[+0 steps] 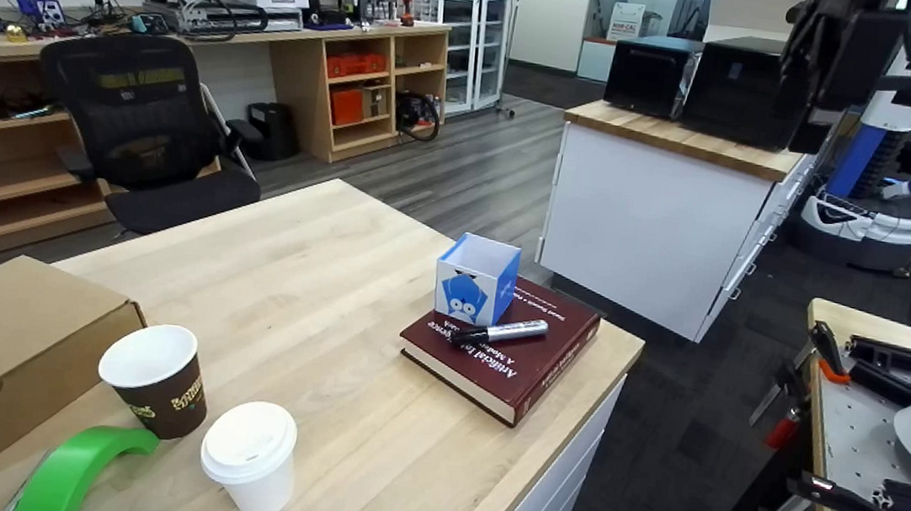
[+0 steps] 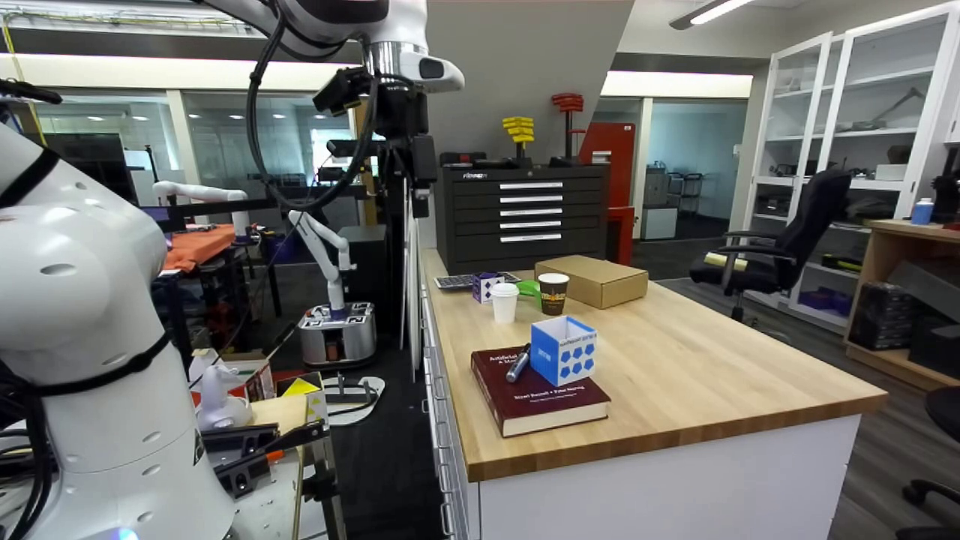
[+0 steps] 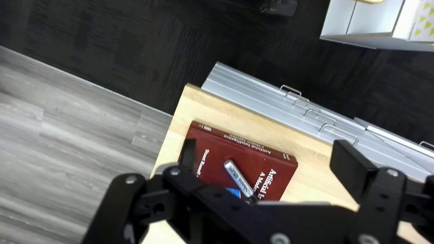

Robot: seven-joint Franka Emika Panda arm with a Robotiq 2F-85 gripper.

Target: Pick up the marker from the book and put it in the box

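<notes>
Our end effector (image 3: pixel 264 156) hangs well clear of the Artificial Intelligence hardcover (image 2: pixel 517 397), jaws wide apart. Marker (image 3: pixel 239 178) lies on that hardcover, just beside the blue-and-white carton (image 1: pixel 476 287) sharing it, so a sloppy descent could have us knocking that over.

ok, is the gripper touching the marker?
Apart: in an exterior view the gripper hangs high, a wide gap separating it from the marker on the book.
</notes>
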